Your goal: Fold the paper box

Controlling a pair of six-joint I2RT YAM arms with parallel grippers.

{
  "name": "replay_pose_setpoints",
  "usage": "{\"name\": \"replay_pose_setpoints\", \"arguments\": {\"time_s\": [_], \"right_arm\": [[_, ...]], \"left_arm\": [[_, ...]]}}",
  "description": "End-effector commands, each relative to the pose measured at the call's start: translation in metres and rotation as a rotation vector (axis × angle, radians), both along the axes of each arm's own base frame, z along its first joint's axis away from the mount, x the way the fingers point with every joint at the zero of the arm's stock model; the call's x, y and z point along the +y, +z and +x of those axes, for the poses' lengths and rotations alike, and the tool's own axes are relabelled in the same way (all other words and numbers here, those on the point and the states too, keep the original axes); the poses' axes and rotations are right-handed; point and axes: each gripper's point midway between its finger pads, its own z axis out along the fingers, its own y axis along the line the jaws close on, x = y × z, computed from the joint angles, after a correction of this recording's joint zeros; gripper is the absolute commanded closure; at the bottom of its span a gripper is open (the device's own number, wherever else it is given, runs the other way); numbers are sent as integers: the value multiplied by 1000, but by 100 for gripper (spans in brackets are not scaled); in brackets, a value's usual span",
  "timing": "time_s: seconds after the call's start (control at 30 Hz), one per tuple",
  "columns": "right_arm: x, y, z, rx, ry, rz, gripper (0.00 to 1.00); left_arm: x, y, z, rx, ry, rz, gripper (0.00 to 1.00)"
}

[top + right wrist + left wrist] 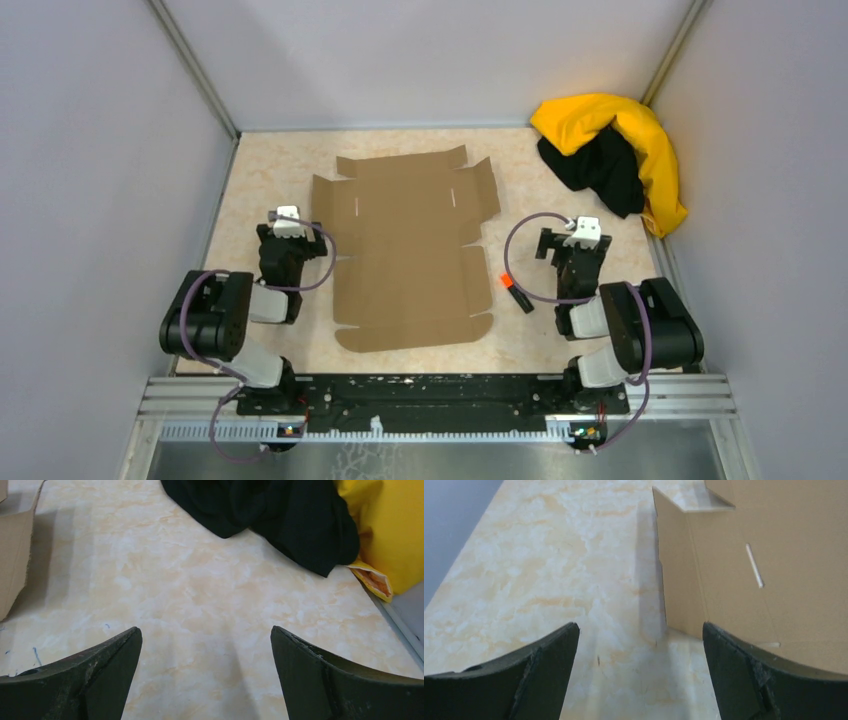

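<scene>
Paper box [405, 250] is laid flat, unfolded, mid table [265, 170]. Likely light and floppy, so its half-raised 9 o'clock flap [676, 575] should be pinched. Both jaws are spread open, nothing held.

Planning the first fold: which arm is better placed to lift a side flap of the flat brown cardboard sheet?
Probably left. The open left gripper sits beside a slightly raised side flap of the brown cardboard sheet. The open right gripper is farther from it, facing the yellow-and-black cloth heap.
</scene>
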Motion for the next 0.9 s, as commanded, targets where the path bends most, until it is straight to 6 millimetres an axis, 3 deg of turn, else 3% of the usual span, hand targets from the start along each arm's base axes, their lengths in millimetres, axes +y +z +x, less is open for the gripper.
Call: {"name": "replay_pose_setpoints", "arguments": {"time_s": [0.0,0.1,0.23,0.33,0.47,0.53,0.6,0.7,0.77,0.83,0.87], "right_arm": [[-21,36,3,-109,-141,66,1],[2,76,11,-102,-20,39,1],[9,136,15,-188,-60,332,1],[43,173,23,-95,92,418,1],[116,219,25,-18,508,416,1],[127,230,38,-12,557,476,1],[144,235,51,42,644,513,1],[166,223,76,201,735,548,1],[172,206,94,305,747,556,1],[174,185,115,395,733,554,1],[176,188,128,406,737,540,2]], "left_arm": [[-11,26,15,42,-36,-16,1],[-27,64,15,1,-68,-162,1],[-68,127,11,-97,-199,-320,1],[-105,171,15,-77,-308,-400,1],[-144,243,27,-106,-377,-394,1],[-151,281,37,-173,-357,-338,1],[-164,306,48,-194,-400,-302,1],[-157,306,71,-135,-311,-386,1],[-152,287,79,-80,-289,-499,1],[-162,280,77,-87,-444,-565,1],[-166,274,79,-95,-511,-574,1]]}}
